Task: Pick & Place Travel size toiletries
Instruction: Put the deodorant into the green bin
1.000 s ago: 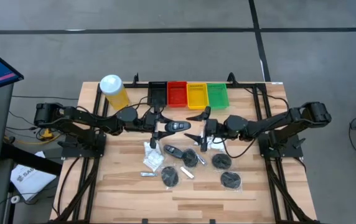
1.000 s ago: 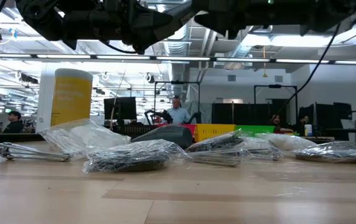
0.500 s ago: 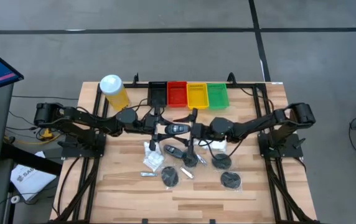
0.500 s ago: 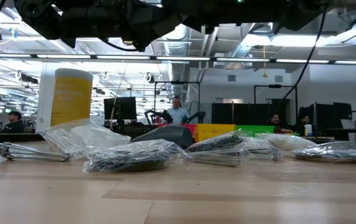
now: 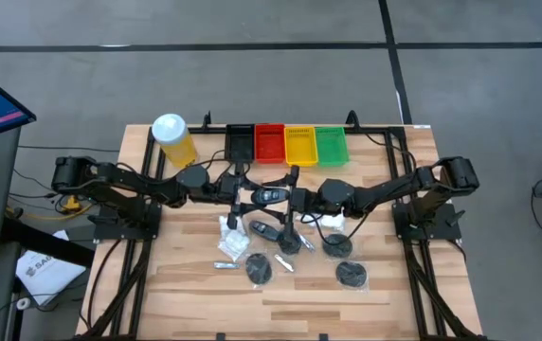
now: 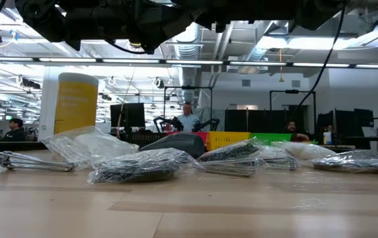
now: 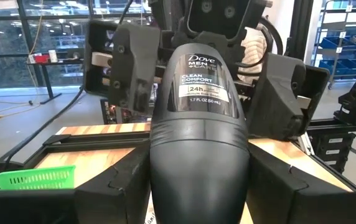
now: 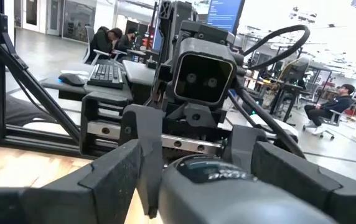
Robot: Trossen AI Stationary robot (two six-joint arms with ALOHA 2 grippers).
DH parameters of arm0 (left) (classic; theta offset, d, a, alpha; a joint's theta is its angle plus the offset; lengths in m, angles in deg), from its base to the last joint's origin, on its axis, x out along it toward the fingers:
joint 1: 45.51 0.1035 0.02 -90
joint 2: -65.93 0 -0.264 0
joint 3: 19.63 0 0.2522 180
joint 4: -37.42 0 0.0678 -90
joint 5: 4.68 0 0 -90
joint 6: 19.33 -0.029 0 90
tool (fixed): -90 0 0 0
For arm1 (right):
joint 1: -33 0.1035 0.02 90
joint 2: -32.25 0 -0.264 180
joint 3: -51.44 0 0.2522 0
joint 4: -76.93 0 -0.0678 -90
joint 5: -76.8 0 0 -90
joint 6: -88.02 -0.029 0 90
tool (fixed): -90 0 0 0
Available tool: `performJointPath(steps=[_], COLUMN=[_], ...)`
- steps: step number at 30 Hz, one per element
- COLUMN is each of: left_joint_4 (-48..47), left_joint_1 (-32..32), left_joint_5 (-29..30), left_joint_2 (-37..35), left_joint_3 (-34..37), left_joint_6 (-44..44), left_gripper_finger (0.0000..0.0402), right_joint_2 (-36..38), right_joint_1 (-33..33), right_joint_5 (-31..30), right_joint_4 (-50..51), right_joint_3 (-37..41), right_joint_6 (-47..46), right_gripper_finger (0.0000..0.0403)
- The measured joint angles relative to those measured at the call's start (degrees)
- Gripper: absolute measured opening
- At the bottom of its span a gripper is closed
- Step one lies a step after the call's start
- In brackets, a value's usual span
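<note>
Wooden bench first: wrapped discs low in frame. Mid-frame, my left gripper clamps a black oval case off the bench. My right gripper, fingers spread, flanks its far end; contact is hidden. Coloured trays sit behind.

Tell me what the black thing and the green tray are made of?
The deodorant looks like smooth hard plastic: its black shell shines and carries a printed label. The green tray seems to be plastic too, with a mesh-like wall in the left wrist view.
</note>
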Motion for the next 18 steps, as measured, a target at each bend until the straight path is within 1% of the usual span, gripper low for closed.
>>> performJointPath(steps=[4,8,11,14,18], left_joint_4=[0.04,0.09,0.1,0.09,0.14], left_joint_1=[0.0,0.0,0.0,0.0,0.0], left_joint_5=[0.0,0.01,-0.11,-0.99,-1.09], left_joint_2=[0.0,0.0,0.0,0.0,0.02], left_joint_3=[0.0,0.0,0.0,0.01,0.02], left_joint_6=[0.0,0.0,0.0,-0.18,-0.22], left_gripper_finger=[0.0192,0.0192,0.0192,0.0192,0.0191], right_joint_2=[0.0,0.0,0.04,0.09,0.09], right_joint_1=[-0.03,-0.03,-0.03,-0.03,-0.03], right_joint_5=[0.0,-0.04,-0.09,-0.05,-0.02], right_joint_4=[0.4,0.3,0.22,0.47,0.69], right_joint_3=[0.0,0.0,0.0,0.0,0.0], right_joint_6=[-0.03,-0.02,-0.02,-0.23,-0.24], right_gripper_finger=[0.0286,0.0266,0.0236,0.019,0.0188])
